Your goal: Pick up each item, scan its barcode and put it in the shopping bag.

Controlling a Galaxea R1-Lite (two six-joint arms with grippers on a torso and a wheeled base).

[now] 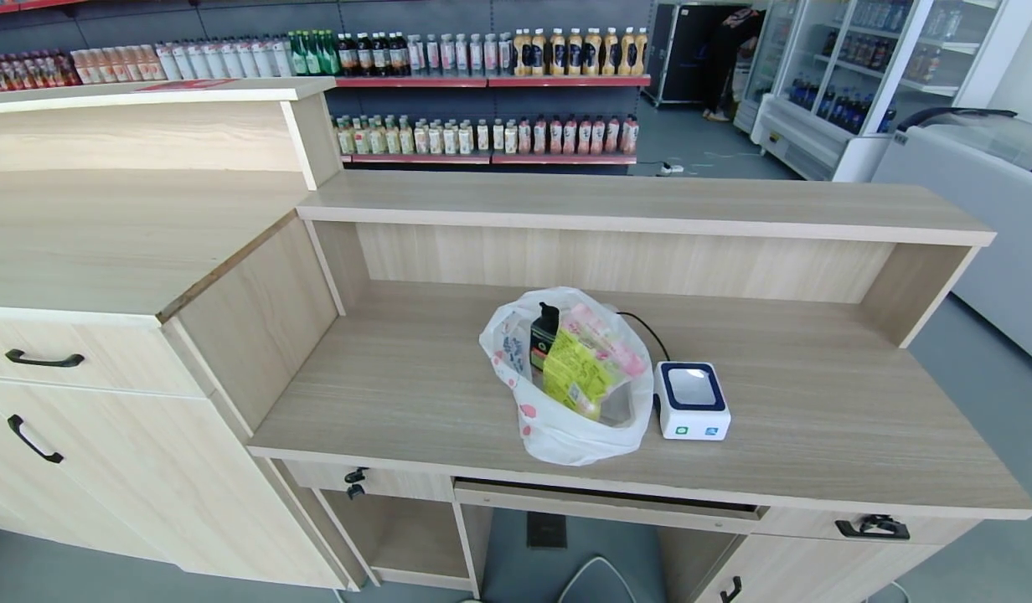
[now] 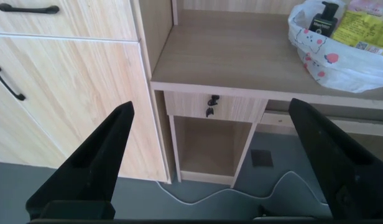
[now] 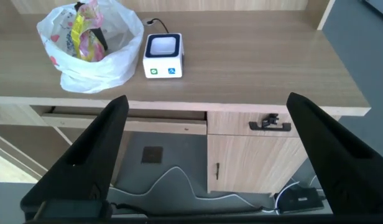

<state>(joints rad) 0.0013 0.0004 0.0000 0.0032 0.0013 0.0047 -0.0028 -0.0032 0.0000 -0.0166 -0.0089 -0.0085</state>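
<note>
bag: white shopping bag point(image 1: 566, 431) with small pink prints stands on the counter point(image 1: 817, 402), about mid-width and toward the front edge, mouth open upward.
contents: yellow packet point(image 1: 576, 373) leans at the front of the bag. A pink packet point(image 1: 606, 335) sits behind it. A black item point(image 1: 546, 331) stands upright at the bag's left side; it looks like a capped bottle, but I'm not sure through the plastic.
scanner: white box scanner point(image 1: 692, 400), dark-framed window facing up, just beside the bag on the robot's right. Can't tell if it touches the plastic. Its black cable point(image 1: 646, 328) runs off toward the back of the counter, behind the bag.
left gripper: point(image 2: 210, 107) sits high, out in front of the counter's left end and above the top surface. Fingers are spread wide with nothing between them.
right gripper: point(image 3: 207, 98) also sits high in front of the counter, above the front edge, roughly facing the scanner and bag. It is spread wide and empty.
under counter: drawer with a black handle point(image 3: 271, 122) on the right side.
left side: tall wooden cupboard point(image 1: 105, 402) with black handles adjoins the counter.
background: shelves of bottles point(image 1: 482, 54) along the far wall.
</note>
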